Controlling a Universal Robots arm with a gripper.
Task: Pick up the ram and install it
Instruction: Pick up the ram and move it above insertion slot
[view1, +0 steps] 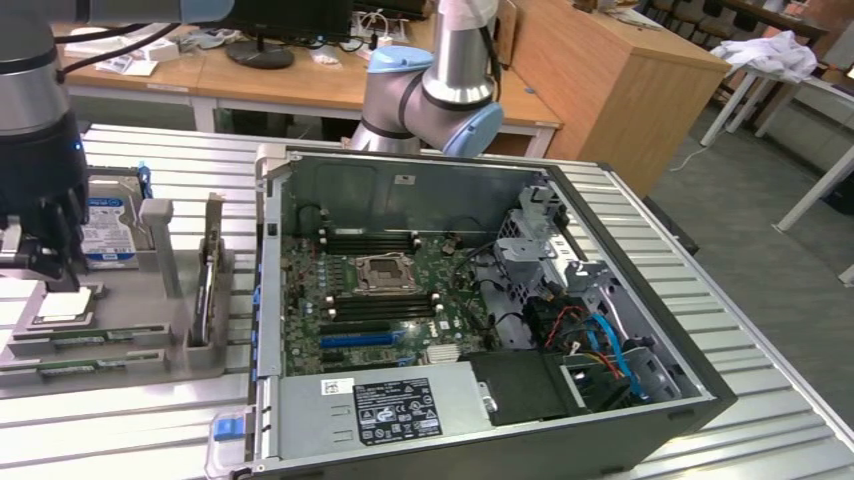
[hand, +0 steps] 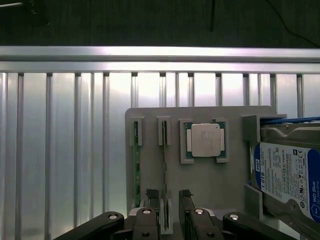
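Aluminium slat table (view1: 160, 150) carries everything I'm watching. Biggest item on it is the open PC case (view1: 400, 185), lying on its side with the motherboard (view1: 334, 300) face up. The power supply (view1: 387, 405) is at the near end, with the drive cage and blue/orange cabling on the exterior view's right. Black and blue memory slots (view1: 380, 310) flank the CPU socket. Arm (view1: 434, 85) is based behind the case and reaches round to the exterior view's left. There it hangs over the grey parts holder (hand: 210, 185), well apart from the case. Wooden desks (view1: 320, 85) with a monitor foot and cables sit behind the table.

On the holder:
- Hard drive (hand: 285, 180), blue label, lies flat, label up, at one end between grey posts.
- CPU (hand: 205, 140) lies flat in its pocket next to the drive.
- The ram (hand: 163, 165) stands on edge in a narrow slot, just beside the CPU pocket.
- A second green stick (hand: 135, 170) stands in the parallel slot on the ram's other side, near but apart.

Gripper (hand: 170, 220) is part open, holding nothing. Its fingers (hand: 151, 220) are still above one end of the ram, one each side; neither touches it yet. One finger hovers above the gap toward the second stick, the other on the CPU side. Tight neighbours there: the second stick and the CPU pocket wall.
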